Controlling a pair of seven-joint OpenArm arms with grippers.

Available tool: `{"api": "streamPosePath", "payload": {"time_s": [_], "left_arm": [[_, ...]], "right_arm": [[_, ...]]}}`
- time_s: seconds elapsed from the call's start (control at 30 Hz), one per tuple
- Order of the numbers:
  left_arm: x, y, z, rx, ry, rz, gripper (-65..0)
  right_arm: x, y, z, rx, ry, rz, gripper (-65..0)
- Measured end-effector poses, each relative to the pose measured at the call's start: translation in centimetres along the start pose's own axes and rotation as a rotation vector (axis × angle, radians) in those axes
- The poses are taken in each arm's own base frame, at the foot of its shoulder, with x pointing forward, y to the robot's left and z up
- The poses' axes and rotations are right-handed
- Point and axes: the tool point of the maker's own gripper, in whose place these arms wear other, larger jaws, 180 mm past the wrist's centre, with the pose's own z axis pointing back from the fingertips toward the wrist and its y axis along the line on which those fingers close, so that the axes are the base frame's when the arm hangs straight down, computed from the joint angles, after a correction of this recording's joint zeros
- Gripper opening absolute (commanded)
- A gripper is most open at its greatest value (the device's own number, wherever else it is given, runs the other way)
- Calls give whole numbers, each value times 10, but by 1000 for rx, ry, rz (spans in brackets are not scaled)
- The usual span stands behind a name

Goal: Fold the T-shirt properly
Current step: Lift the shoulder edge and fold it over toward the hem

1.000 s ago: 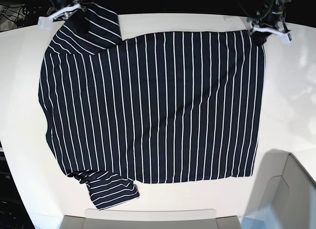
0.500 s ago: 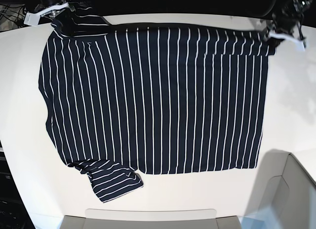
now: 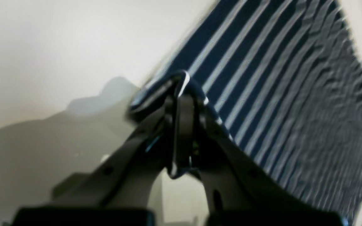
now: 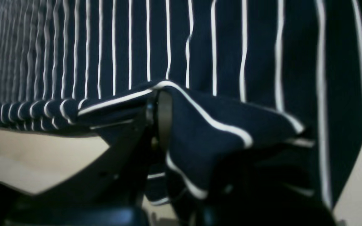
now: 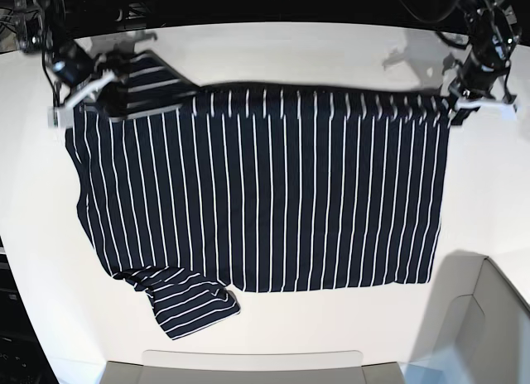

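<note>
Shirt lies spread on your white table; your left gripper and right gripper each pinch a far corner.

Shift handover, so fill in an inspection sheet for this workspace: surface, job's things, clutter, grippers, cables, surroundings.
Surface: white table, bare around the cloth.
Job's things: T-shirt spread flat, far edge lifted, near sleeve crumpled.
Clutter: nothing seen.
Grippers: left gripper shut on the shirt's far corner; right gripper shut on the far shoulder.
Cables: dark cables behind the table's far corner.
Surroundings: pale bin at the near edge; dark background.
</note>
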Motion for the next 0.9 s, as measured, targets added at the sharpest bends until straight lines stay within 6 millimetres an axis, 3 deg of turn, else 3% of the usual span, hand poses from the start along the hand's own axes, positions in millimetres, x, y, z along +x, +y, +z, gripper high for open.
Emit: {"api": "streamPosePath", "payload": {"time_s": [0.27,0.5,0.73,0.9], "left_arm": [[1,-27,-27,-16,20,32,-650],[10,-22,-43,19,10,30,-650],[36,-39,-46,-13,-37,11,-650],[38,-49,-56,-37,1,37,-650]], "right_arm": [[25,5,-24,-50,27,110,-650],[52,12,-36,-67,-13,158,-650],[70,5,-49,-86,-7,145,-650],[71,-5,-60,-120,15,150,-650]]}}
